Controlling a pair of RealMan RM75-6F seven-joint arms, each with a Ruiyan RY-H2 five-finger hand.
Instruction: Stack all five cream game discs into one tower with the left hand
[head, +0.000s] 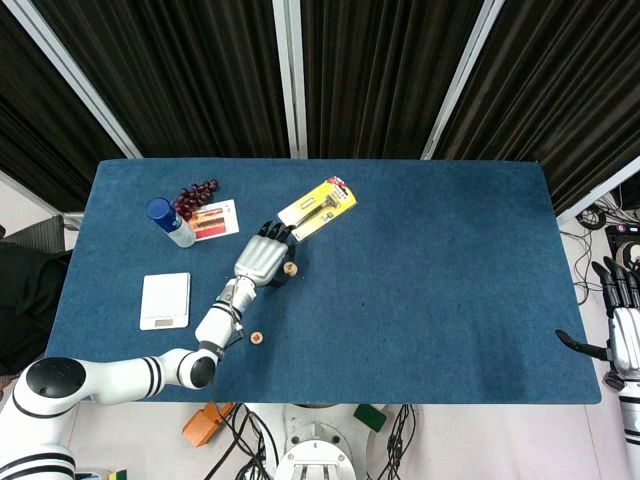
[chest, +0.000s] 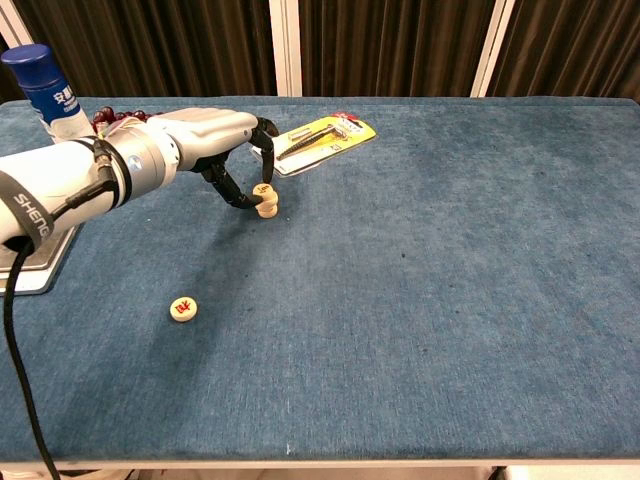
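**Left hand at the disc tower, one disc apart**

Blue felt covers the tabletop (chest: 450, 300), with dark curtains behind it. The left hand (chest: 215, 135) reaches over the far left part, its dark fingers (chest: 232, 192) curled down around a short tower of cream discs (chest: 265, 201); they seem to pinch the top disc, though contact is hard to confirm. A lone cream disc (chest: 182, 309) with a red mark lies flat nearer the front edge, well apart from the tower. Beyond the hand sits a yellow blister pack (chest: 322, 137). A blue-capped bottle (chest: 45, 90), grapes (head: 196, 191) and a white scale (head: 165, 300) stand at the left. The right hand (head: 618, 320) hangs off the tabletop's right edge, fingers apart, holding nothing.
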